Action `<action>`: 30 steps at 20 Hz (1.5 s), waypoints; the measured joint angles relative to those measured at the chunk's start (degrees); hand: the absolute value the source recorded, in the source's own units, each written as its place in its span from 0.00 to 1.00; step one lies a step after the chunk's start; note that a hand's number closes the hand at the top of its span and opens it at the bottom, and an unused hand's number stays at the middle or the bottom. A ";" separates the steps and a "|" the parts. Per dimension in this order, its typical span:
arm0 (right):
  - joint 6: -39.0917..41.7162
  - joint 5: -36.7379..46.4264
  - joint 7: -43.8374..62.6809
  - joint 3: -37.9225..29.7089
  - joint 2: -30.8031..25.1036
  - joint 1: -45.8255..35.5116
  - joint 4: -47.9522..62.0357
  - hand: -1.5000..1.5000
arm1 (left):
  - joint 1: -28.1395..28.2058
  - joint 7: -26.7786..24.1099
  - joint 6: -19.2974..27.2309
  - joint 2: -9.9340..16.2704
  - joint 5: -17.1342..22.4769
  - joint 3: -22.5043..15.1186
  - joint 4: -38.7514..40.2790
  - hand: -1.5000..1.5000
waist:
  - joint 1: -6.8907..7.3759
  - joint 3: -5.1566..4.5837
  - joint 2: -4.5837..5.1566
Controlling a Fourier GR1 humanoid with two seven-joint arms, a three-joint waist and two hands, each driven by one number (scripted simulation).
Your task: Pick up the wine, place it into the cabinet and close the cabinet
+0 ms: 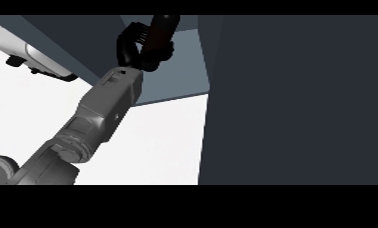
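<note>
Wine (164, 29) is sitting in my left hand (140, 52), whose fingers are curling round the dark bottle at the cabinet (173, 79) opening, just left of the dark door (288, 97). I'm judging the bottle could be tipping over or snagging the opening's edge, since it's leaning.

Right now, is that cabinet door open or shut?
Open. The dark cabinet door stands swung out at the right, and the hand holds the wine bottle up inside the cabinet.
</note>
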 measured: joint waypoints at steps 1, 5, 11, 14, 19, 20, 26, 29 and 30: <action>0.11 -0.01 -0.25 0.02 0.03 -0.09 0.00 0.00 | 0.15 0.20 0.05 0.05 -0.37 -0.34 -0.05 0.00 | -0.12 0.02 0.09; 0.14 -0.09 -0.13 0.23 0.08 -0.49 -0.02 0.00 | 0.40 1.43 -1.76 0.06 -0.71 -0.63 -0.28 0.00 | -0.13 -0.05 0.03; -0.01 -0.10 -0.08 0.43 0.28 -0.64 0.05 0.00 | 0.38 2.85 -3.05 0.14 -0.16 -0.03 -0.33 0.00 | -0.11 -0.02 0.06; -0.13 -0.08 0.32 0.70 0.16 -0.93 0.02 0.00 | 0.41 3.14 -3.90 0.19 0.11 0.25 -0.55 0.00 | -0.07 -0.12 0.03; -0.17 -0.13 0.45 0.89 0.22 -1.13 -0.05 0.00 | 0.39 1.95 -4.39 0.11 -0.20 0.01 -0.53 0.00 | -0.01 -0.24 -0.03; -0.19 -0.12 0.36 0.88 0.27 -1.08 -0.05 0.00 | 0.41 1.57 -5.11 0.09 -0.31 -0.11 -0.75 0.00 | 0.08 -0.32 -0.01; -0.75 0.00 0.59 0.92 0.31 -1.36 0.02 0.00 | 0.54 0.47 -13.52 -0.69 -1.46 -1.31 -2.36 0.00 | 1.43 -0.63 -0.43; -1.06 0.08 0.99 0.74 0.09 -0.96 -0.09 0.00 | 1.08 -2.52 -19.75 -1.05 -0.77 -0.52 -4.71 0.00 | 2.59 -0.56 -0.98; -1.15 0.15 1.06 0.52 -0.09 -0.90 -0.05 0.00 | 1.13 -3.36 -22.22 -1.30 -0.48 -0.19 -5.51 0.00 | 3.01 -0.55 -1.12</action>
